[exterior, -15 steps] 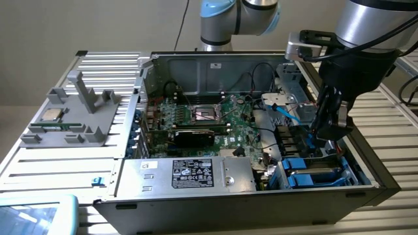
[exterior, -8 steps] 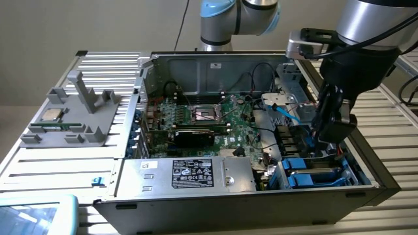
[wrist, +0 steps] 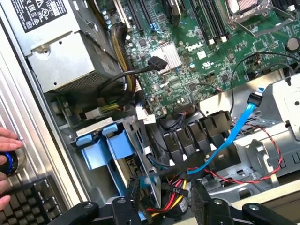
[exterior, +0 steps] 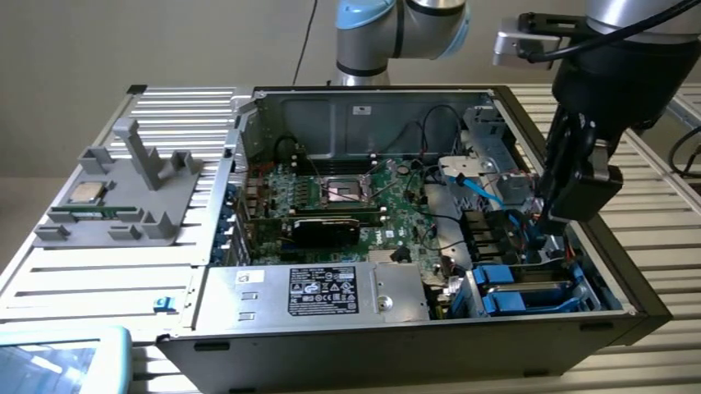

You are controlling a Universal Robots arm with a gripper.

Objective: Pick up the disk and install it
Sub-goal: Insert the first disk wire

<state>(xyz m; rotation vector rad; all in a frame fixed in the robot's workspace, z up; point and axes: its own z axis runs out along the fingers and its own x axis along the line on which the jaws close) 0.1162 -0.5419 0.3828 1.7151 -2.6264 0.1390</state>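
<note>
Two bright blue carrier handles (wrist: 108,145) stand side by side in the drive bay at the case's front corner, with a strip of a disk's metal face (wrist: 125,169) showing beneath them. In the exterior view these blue carriers (exterior: 526,287) sit at the lower right of the open case. My gripper (exterior: 553,215) hangs just above the case's right wall, a little behind that bay. Its black fingers (wrist: 136,199) are apart in the wrist view, and the gripper (wrist: 168,202) is open, with only loose red and yellow wires and a bit of blue plastic seen beyond the gap.
A silver power supply box with a black label (exterior: 318,291) fills the case's front left. The green motherboard (wrist: 187,56) and a blue data cable (wrist: 234,136) lie nearby. A grey fixture holding a small chip (exterior: 88,193) stands outside. A person's hand (wrist: 7,140) and a keyboard (wrist: 28,201) are beside the case.
</note>
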